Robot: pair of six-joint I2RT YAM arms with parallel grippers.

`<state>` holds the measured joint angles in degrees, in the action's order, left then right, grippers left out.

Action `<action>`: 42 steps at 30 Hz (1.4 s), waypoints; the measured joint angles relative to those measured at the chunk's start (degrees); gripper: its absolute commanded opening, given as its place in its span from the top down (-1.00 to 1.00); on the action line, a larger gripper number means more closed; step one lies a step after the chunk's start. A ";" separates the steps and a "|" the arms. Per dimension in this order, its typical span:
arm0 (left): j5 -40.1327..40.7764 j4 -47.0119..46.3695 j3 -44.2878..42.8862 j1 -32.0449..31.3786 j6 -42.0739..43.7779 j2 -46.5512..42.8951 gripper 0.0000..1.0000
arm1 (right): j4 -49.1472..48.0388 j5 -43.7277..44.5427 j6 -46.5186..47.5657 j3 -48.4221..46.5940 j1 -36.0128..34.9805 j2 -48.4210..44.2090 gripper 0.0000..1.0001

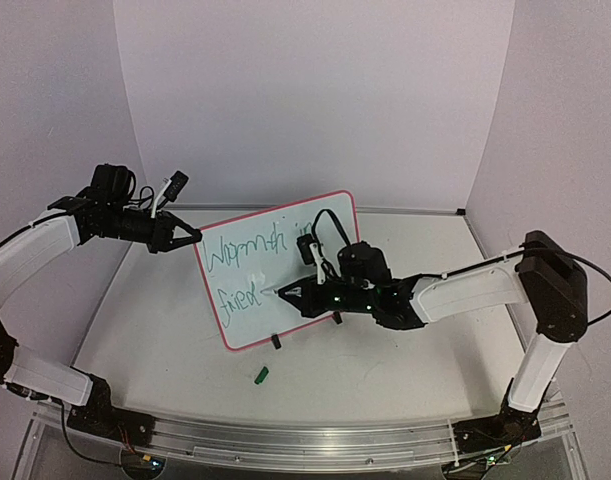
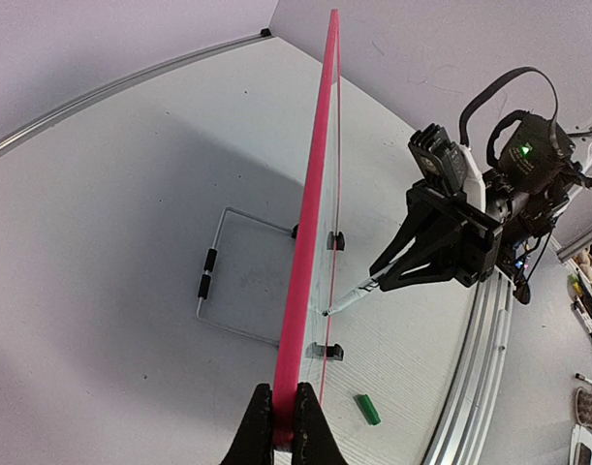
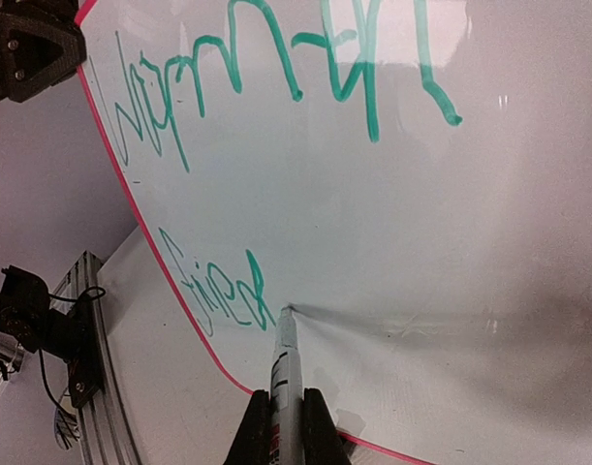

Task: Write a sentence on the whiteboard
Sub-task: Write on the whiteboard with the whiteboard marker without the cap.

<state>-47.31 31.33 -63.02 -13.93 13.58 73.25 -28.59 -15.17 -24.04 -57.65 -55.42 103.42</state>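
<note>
The whiteboard (image 1: 275, 270), white with a pink-red frame, stands upright on two black clip feet. Green script on it reads "Warmth in" on the top line (image 1: 250, 245) and "fried" below (image 1: 237, 296). My left gripper (image 1: 190, 237) is shut on the board's upper left edge; the left wrist view shows the pink frame (image 2: 310, 242) edge-on between the jaws. My right gripper (image 1: 297, 293) is shut on a white marker (image 3: 284, 373). The marker's tip touches the board just right of "fried" (image 3: 223, 286).
A green marker cap (image 1: 262, 375) lies on the table in front of the board, also in the left wrist view (image 2: 367, 409). A wire stand (image 2: 228, 276) props the board from behind. A metal rail (image 1: 285, 440) runs along the near table edge.
</note>
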 measured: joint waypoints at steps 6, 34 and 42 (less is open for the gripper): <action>0.02 -0.11 0.00 0.00 -0.02 0.02 1.00 | -0.12 1.17 -0.82 0.00 -0.15 0.39 1.00; 0.15 -0.31 -0.31 -0.02 -0.07 0.48 1.00 | -0.97 3.42 -1.69 2.31 -0.66 0.08 1.00; 0.15 -0.33 -0.31 -0.04 -0.07 0.48 1.00 | -0.71 4.30 -1.76 2.76 -0.66 -0.53 1.00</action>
<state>-47.16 31.00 -63.33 -13.98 13.52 73.73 -29.30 -10.87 -25.80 -54.89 -56.07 102.89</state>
